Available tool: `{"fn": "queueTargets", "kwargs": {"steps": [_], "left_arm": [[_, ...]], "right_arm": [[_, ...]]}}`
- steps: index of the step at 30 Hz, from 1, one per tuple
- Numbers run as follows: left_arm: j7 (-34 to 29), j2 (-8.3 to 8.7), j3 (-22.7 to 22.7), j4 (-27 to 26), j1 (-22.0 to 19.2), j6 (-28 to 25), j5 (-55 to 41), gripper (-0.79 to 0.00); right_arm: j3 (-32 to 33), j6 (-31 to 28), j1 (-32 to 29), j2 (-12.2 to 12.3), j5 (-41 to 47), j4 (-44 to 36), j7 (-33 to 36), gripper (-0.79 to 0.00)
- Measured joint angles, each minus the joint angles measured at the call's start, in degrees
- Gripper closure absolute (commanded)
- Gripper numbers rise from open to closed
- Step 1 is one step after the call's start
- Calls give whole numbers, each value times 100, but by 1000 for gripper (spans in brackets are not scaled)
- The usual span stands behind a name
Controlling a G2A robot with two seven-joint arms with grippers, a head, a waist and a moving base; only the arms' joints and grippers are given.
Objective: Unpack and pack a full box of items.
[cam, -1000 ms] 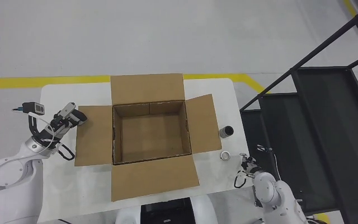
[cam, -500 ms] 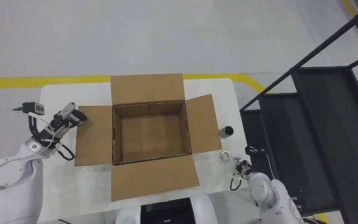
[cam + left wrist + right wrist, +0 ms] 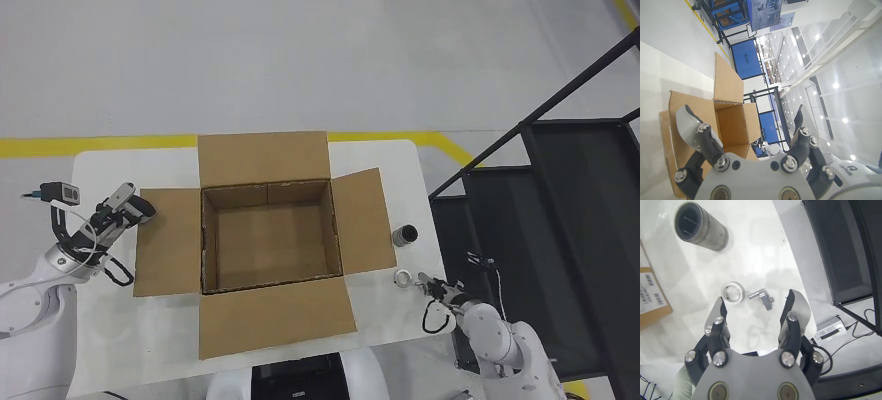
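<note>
An open cardboard box [image 3: 270, 245] stands mid-table with all flaps folded out and its inside bare; the left wrist view looks into the box [image 3: 730, 123] too. My left gripper [image 3: 128, 205] hangs open just off the box's left flap, nothing between its fingers [image 3: 743, 109]. Near the table's front right corner my right gripper [image 3: 436, 291] is open [image 3: 755, 297] above a small metal bracket [image 3: 762, 298]. Beside the bracket lies a silver ring [image 3: 732, 292] [image 3: 402, 278]. A grey cylinder [image 3: 700, 236] [image 3: 405, 236] stands farther back.
The white table [image 3: 150, 330] ends close to the right of the small parts. A dark metal shelf rack stands just past that edge. Cables and a power brick [image 3: 829, 329] lie on the floor below.
The right arm has shifted a little to the right at the table's front right corner. The left arm and the box have not moved.
</note>
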Motion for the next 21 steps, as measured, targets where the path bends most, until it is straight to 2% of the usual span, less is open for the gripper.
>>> {"fn": "queueTargets", "kwargs": {"steps": [4, 6, 10, 15, 21], "left_arm": [[0, 0, 0, 0, 0, 0, 0, -785], [0, 0, 0, 0, 0, 0, 0, -785], [0, 0, 0, 0, 0, 0, 0, -785], [0, 0, 0, 0, 0, 0, 0, -785], [0, 0, 0, 0, 0, 0, 0, -785]], "right_arm": [[574, -499, -177, -5, 1398, -457, -2, -785], [915, -743, -235, -12, 2425, -549, 83, -785], [1489, -1072, -333, 25, 3856, -655, 621, -785], [1731, -1220, -359, 73, 4221, -603, 938, -785], [1423, -1270, -311, 139, 3487, -340, 1219, -785]]}}
